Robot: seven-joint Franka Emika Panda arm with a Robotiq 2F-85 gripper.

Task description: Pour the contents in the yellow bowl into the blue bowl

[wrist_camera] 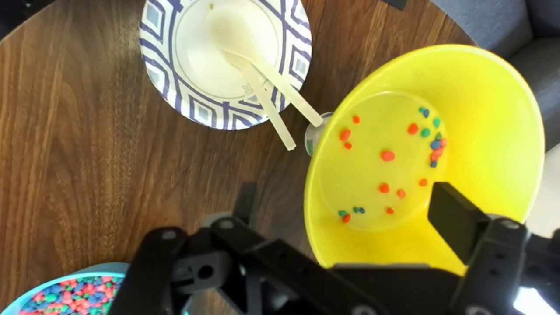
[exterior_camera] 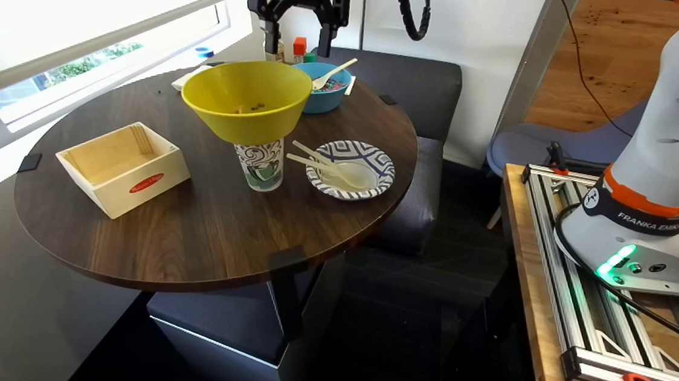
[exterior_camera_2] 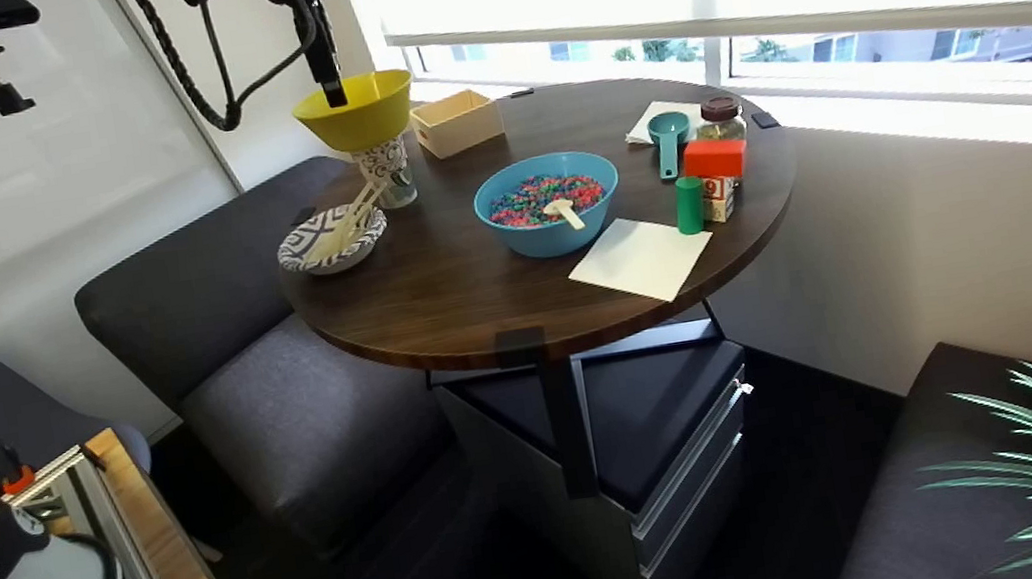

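Note:
The yellow bowl (exterior_camera: 250, 129) rests on top of a patterned paper cup (exterior_camera: 262, 167); in an exterior view the bowl (exterior_camera_2: 372, 128) also shows on the cup. In the wrist view the yellow bowl (wrist_camera: 494, 109) holds several small red, green and blue pieces on its bottom. The blue bowl (exterior_camera_2: 553, 240) stands on the table, holding many such coloured pieces and a light spoon. It also shows in an exterior view (exterior_camera: 323, 102). My gripper (exterior_camera: 299, 45) is open and empty above the yellow bowl. In the wrist view, one fingertip (wrist_camera: 345, 197) lies outside the rim, one over the inside.
A patterned plate (exterior_camera: 384, 178) with light utensils stands beside the cup. A wooden box (exterior_camera: 145, 190) stands on the table (exterior_camera: 210, 237). A red-capped container (exterior_camera_2: 715, 160), a green bottle (exterior_camera_2: 689, 205), a jar (exterior_camera_2: 720, 119), a teal scoop (exterior_camera_2: 668, 132) and white paper (exterior_camera_2: 643, 256) lie near the blue bowl.

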